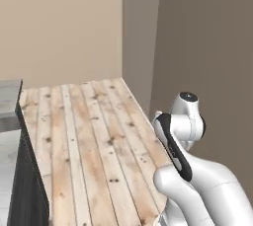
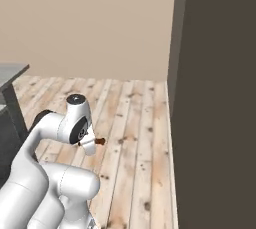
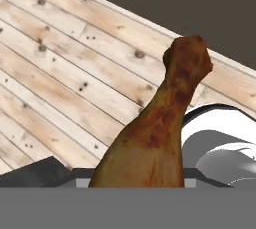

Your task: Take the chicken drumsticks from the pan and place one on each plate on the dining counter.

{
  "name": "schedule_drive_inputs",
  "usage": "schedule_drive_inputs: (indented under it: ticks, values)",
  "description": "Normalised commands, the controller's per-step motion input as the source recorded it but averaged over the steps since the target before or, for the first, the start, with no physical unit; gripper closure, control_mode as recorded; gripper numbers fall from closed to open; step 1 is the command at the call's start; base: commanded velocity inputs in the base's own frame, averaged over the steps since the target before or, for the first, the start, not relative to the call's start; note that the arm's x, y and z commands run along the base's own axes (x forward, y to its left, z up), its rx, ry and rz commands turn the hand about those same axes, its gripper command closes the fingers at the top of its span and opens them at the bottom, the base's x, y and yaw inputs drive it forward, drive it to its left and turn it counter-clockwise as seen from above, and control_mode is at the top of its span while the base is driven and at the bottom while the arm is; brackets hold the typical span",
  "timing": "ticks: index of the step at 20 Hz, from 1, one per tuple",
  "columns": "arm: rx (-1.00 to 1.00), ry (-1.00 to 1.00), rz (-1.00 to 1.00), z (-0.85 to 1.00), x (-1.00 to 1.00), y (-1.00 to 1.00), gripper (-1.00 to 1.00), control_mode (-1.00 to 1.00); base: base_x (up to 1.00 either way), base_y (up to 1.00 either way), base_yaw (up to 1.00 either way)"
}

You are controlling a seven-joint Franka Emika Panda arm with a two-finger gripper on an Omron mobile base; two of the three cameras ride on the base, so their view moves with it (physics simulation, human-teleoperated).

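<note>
One chicken drumstick (image 3: pixel 160 128), orange-brown and glossy, rises large from the bottom of the hand view with its knobby bone end up. It covers the fingertips there. In the right base view its brown tip (image 2: pixel 100 141) pokes out beside my gripper (image 2: pixel 93 143), which is shut on it and held low in front of the folded arm, above the wooden floor. The pan and the plates are out of view.
Pale wooden floorboards (image 1: pixel 94 141) run ahead to a beige wall (image 1: pixel 64 22). A dark brown wall or cabinet side (image 2: pixel 220 98) stands close on the right. A grey counter corner (image 1: pixel 9 99) with a dark side shows at the left; I cannot tell whether it is the dining counter.
</note>
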Motion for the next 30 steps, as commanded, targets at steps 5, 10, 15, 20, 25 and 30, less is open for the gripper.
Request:
schedule_drive_inputs:
  ticks: [5,10,15,20,25,30]
  values:
    - [0.00,0.00,0.00,0.00,0.00,0.00,1.00,1.00,1.00,-0.03,0.61]
    - [0.00,0.00,0.00,0.00,0.00,0.00,1.00,1.00,1.00,-0.31,0.61]
    - [0.00,0.00,0.00,0.00,0.00,0.00,1.00,1.00,1.00,-0.72,0.53]
    - [0.00,0.00,0.00,0.00,0.00,0.00,1.00,1.00,1.00,-0.87,0.51]
    - [0.00,0.00,0.00,0.00,0.00,0.00,1.00,1.00,0.95,-0.94,0.50]
    - [0.00,0.00,0.00,0.00,0.00,0.00,1.00,1.00,0.83,-0.96,0.52]
